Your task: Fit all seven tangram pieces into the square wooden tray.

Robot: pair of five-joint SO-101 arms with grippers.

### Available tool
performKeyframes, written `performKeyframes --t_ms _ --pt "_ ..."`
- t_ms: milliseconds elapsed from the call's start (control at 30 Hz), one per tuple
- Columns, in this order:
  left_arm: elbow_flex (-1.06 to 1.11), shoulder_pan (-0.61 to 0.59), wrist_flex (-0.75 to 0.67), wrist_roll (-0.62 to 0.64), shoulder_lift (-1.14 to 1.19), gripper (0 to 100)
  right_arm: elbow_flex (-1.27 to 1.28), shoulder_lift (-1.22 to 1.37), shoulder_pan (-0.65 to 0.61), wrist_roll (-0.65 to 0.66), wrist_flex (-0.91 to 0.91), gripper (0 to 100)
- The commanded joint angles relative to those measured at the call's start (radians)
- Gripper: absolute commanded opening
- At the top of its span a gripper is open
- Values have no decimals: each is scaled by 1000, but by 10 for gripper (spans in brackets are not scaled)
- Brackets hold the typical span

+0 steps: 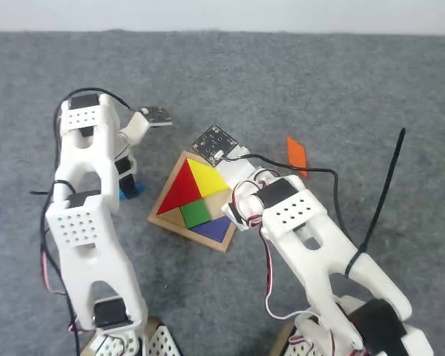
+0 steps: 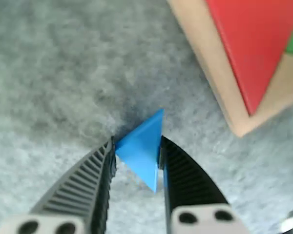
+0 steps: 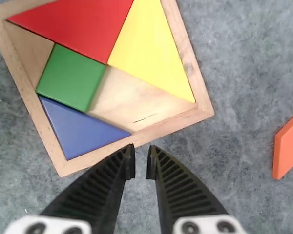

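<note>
Grey, felt-like covering runs across the whole table (image 1: 341,81), with a pale wall strip along its far edge.

1. Square wooden tray (image 1: 182,228): lies at the table's centre between the two arms, turned corner-on to them.
2. Pieces seated in the tray: red triangle (image 1: 179,191), yellow triangle (image 1: 204,178), green square (image 1: 195,213) and indigo triangle (image 1: 211,228). Red and yellow meet along one edge. The green square touches both the red and the indigo piece.
3. Bare wood (image 3: 132,105) shows between yellow, green and indigo, and again as a strip beside the red triangle and green square.
4. Orange parallelogram (image 1: 297,153): flat on the table, outside the tray, well apart from it on the right arm's side.
5. Left claw (image 2: 136,146): clenched on the small blue triangle (image 2: 144,141), one finger on each side of the piece. One point of the triangle projects beyond the fingertips. Claw and piece sit low over the table, near a tray corner but clear of it. Contact with the table cannot be determined.
6. Right claw (image 3: 139,161): all but closed, a narrow slit between the tips, nothing in it. It sits just outside the tray rim, by the indigo triangle and the bare wood.
</note>
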Motion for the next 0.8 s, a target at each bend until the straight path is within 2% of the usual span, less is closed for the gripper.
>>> performKeyframes --t_ms 0,267,633,767 --pt "-36 8 41 198 -14 13 -6 -54 13 18 10 54" --pt "-27 60 43 591 -58 12 -6 -54 15 18 10 54" --pt "111 149 40 916 -282 12 -6 -56 25 18 10 54" --pt "128 199 25 1057 -327 12 -9 -87 84 11 13 54"
